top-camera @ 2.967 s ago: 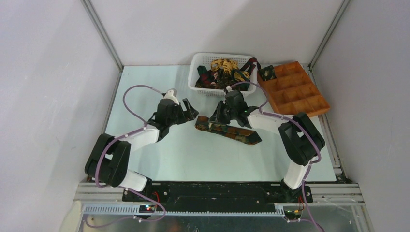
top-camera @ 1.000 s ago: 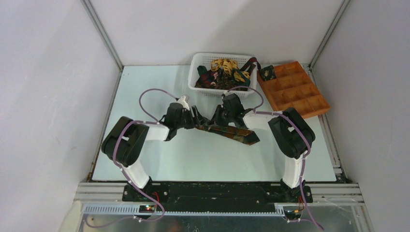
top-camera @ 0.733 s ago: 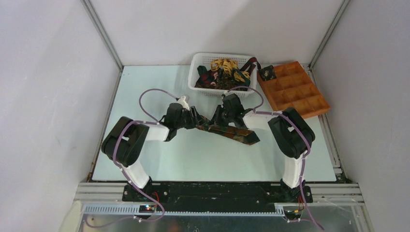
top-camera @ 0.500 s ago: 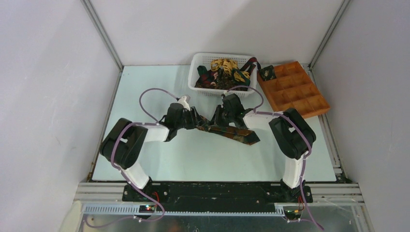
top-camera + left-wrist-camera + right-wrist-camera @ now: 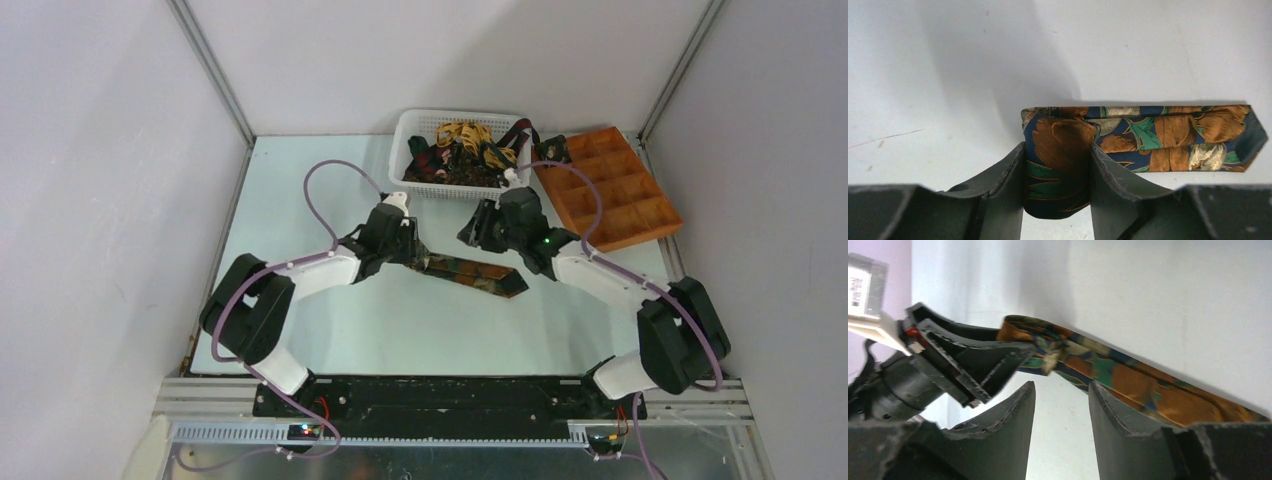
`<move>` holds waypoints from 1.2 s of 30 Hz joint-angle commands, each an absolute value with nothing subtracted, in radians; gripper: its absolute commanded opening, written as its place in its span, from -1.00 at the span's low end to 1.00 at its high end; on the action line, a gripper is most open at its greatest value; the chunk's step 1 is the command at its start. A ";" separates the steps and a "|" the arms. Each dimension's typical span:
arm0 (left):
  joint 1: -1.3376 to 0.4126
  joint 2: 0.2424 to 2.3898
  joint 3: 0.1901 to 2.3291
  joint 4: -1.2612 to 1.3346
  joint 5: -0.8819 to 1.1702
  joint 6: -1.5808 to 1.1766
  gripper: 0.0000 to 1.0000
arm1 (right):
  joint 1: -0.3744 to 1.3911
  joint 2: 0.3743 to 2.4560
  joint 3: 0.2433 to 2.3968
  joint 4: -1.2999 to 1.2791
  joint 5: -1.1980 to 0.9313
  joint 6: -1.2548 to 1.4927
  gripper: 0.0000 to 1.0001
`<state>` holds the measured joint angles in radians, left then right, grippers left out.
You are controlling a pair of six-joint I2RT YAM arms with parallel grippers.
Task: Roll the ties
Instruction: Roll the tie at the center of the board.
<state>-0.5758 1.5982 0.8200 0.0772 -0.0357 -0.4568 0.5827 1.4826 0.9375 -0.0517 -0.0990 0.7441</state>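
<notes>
So the left gripper (image 5: 1057,167) has its two fingers (image 5: 1005,180) squeezed in on the folded-over end of the tie (image 5: 1158,132), the dark blue one with orange and green leaves. The fold sits right between the fingers, fabric touching both inner faces, and it bulges a bit past the tips. From there the rest of the tie lies flat on the table (image 5: 1128,45). In the left wrist view it runs away to the right of those fingers and ends in its pointed tip (which is well clear of both grippers).

The right gripper (image 5: 1062,390) holds nothing. Its fingers (image 5: 1118,410) are parted a moderate way, with only bare table showing in the gap. The tie passes just beyond its fingertips, crossing in front of them at a slant. The left gripper shows up off to the left of them, clamped on the tie's end. I can't tell how high the right fingers hang above the table.

Beyond the right fingers is the white basket (image 5: 402,150) with a heap of more ties (image 5: 462,148) in it, yellow-gold and dark ones tangled together. Just beside the basket is the orange-brown tray (image 5: 650,205). One small rolled tie (image 5: 553,150) sits in its corner compartment nearest the basket.
</notes>
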 commanded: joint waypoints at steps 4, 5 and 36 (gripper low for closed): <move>-0.642 1.593 0.948 -0.160 -0.324 -0.352 -0.11 | 0.528 1.355 0.836 -0.106 -0.023 0.722 -0.05; -0.650 1.599 0.959 -0.175 -0.367 -0.346 -0.12 | 0.525 1.349 0.828 -0.107 -0.021 0.722 -0.05; -0.879 1.935 1.276 -0.507 -0.970 -0.220 -0.17 | 0.460 1.281 0.779 -0.114 -0.036 0.713 -0.04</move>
